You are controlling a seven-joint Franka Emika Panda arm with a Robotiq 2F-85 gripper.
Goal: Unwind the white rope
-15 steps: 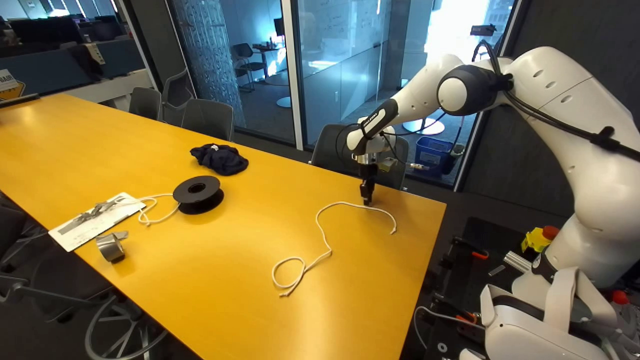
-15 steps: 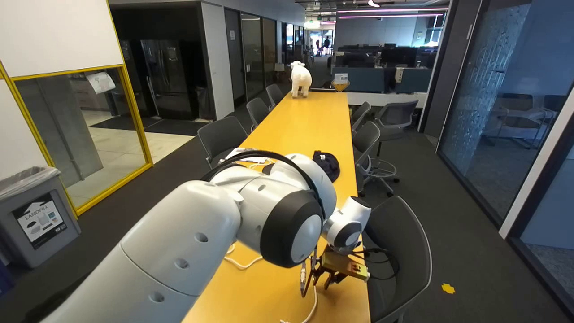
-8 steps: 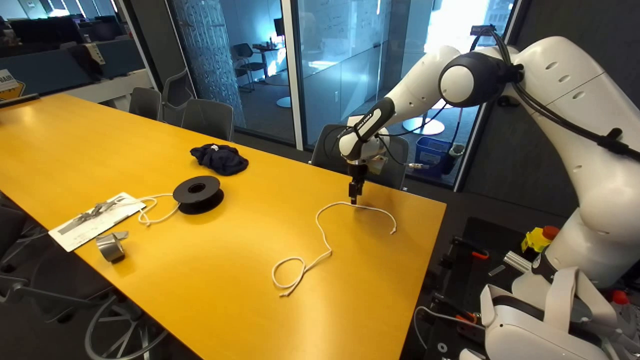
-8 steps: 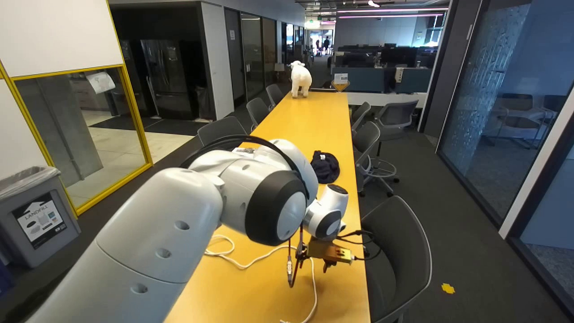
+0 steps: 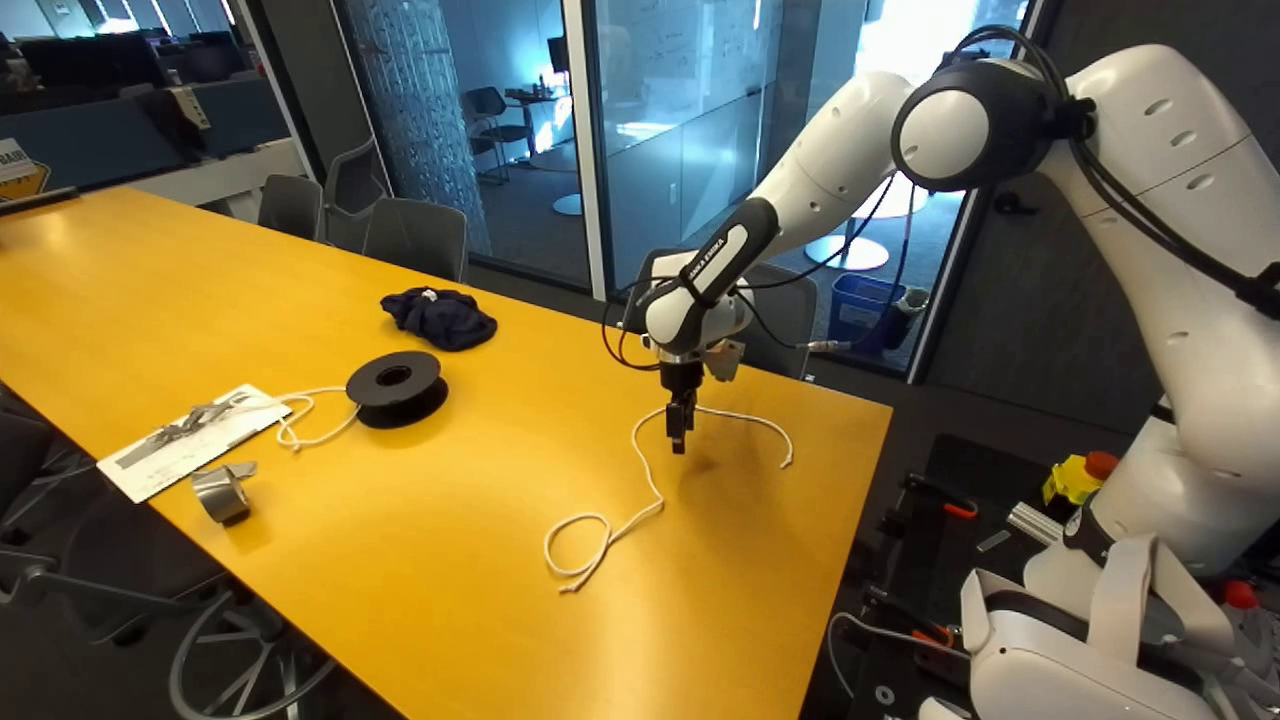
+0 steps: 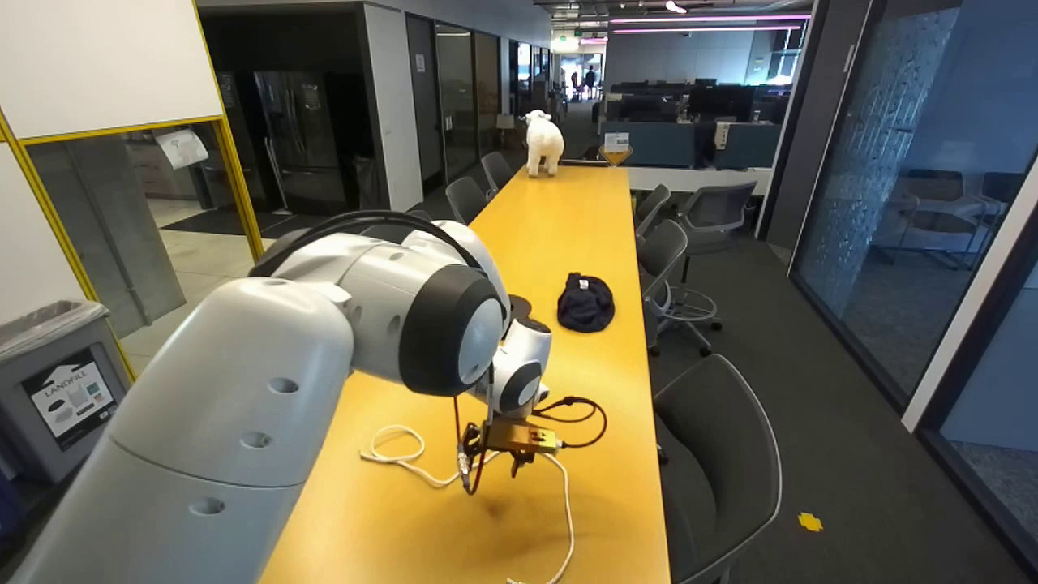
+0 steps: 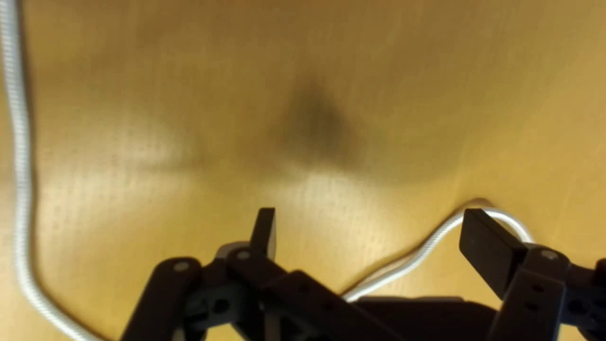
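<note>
While wide apart, fingers (image 7: 490,251) near the looped white rope (image 7: 22,189).

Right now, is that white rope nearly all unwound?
Nearly, it seems. Done: most of the rope lies in one loose, wavy line on the table. In hand: nothing; the fingers are spread apart, gripping no rope. Left: one loop near an end looks like it needs opening out.
</note>
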